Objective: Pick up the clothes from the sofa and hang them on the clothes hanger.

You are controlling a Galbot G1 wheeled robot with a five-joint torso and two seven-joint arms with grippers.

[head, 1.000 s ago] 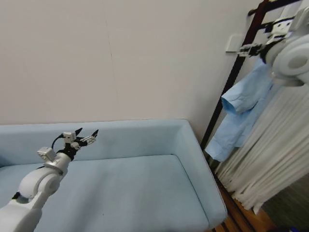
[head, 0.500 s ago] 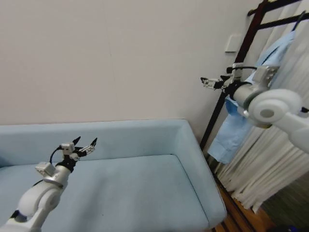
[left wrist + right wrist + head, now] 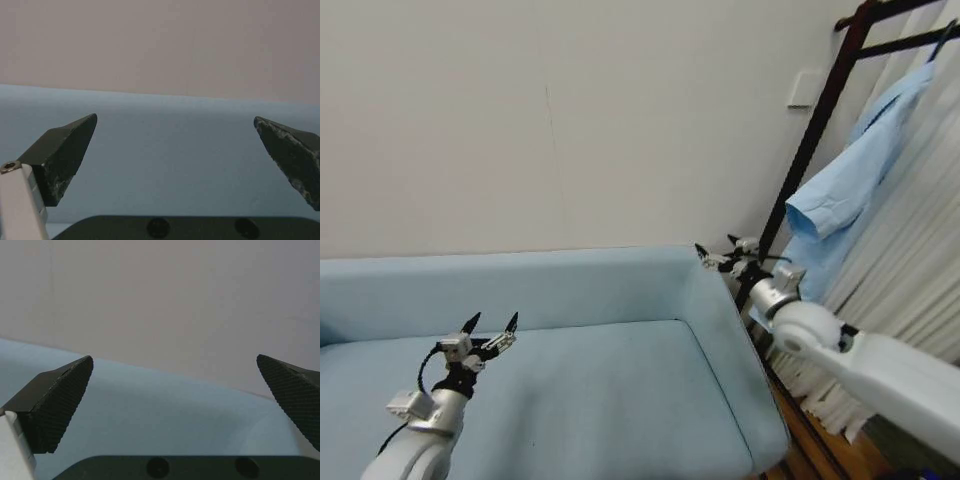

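The left gripper (image 3: pixel 175 162) stands wide open: its 2 black fingers (image 3: pixel 62 157) are far apart and nothing is between them. Each finger ends in a pointed tip with a scuffed surface. A white bracket (image 3: pixel 20 205) with 1 small screw lies against one finger. Behind the tips is the dark base (image 3: pixel 175 227) of the gripper. Ahead of the fingers is the pale blue sofa (image 3: pixel 170 125), and beyond it a plain wall (image 3: pixel 160 45).

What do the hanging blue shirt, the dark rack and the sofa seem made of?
Blue shirt: thin woven cloth, probably cotton, matte; it drapes in soft folds.
Rack: likely metal with a dark painted coat; slim straight bars.
Sofa: pale blue upholstery, smooth and matte, fabric or faux leather.
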